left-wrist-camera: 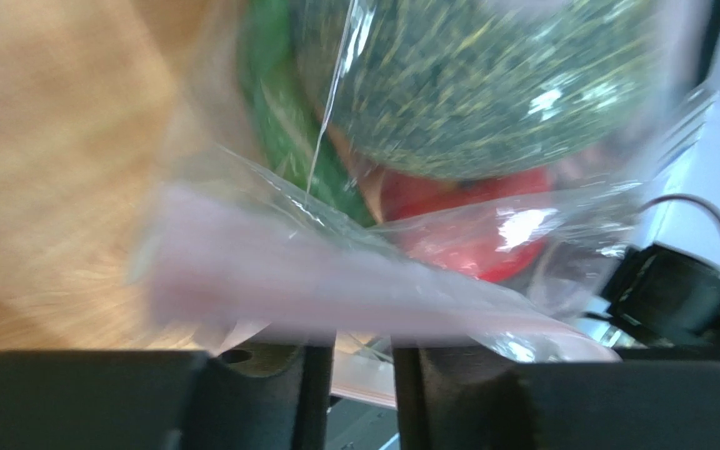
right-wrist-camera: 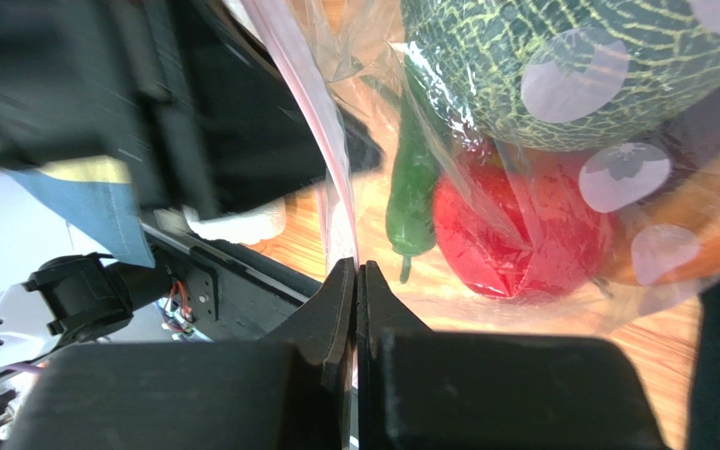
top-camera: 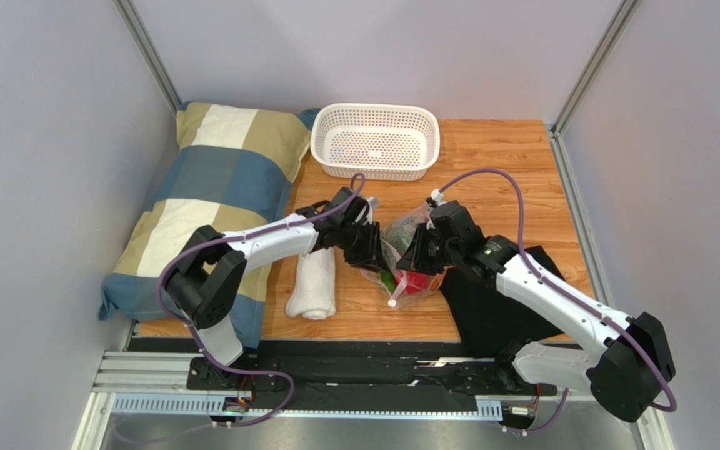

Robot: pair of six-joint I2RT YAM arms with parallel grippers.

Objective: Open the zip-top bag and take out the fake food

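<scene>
One zip-top bag (top-camera: 409, 228); inside, one green vegetable (right-wrist-camera: 570, 66), one red tomato (right-wrist-camera: 514, 230), one green pepper (right-wrist-camera: 413, 187). One basket (top-camera: 373, 170), pillow (top-camera: 213, 178), towel (top-camera: 313, 281).

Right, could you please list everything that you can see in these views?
zip-top bag: one, clear with a pink zip strip, table centre, between both grippers
round bumpy vegetable: one, green, inside the bag
tomato: one, red, inside the bag, next to the vegetable
pepper: one, slim and green, inside the bag, beside the tomato
basket: one, white, far edge of the table
rolled towel: one, white, left of the bag
pillow: one, blue, tan and white checks, left side
cloth: one, black, near right, under the right arm
table: one, wood
left gripper: one, black, partly open at the bag's edge
right gripper: one, black, shut on the zip strip
</scene>
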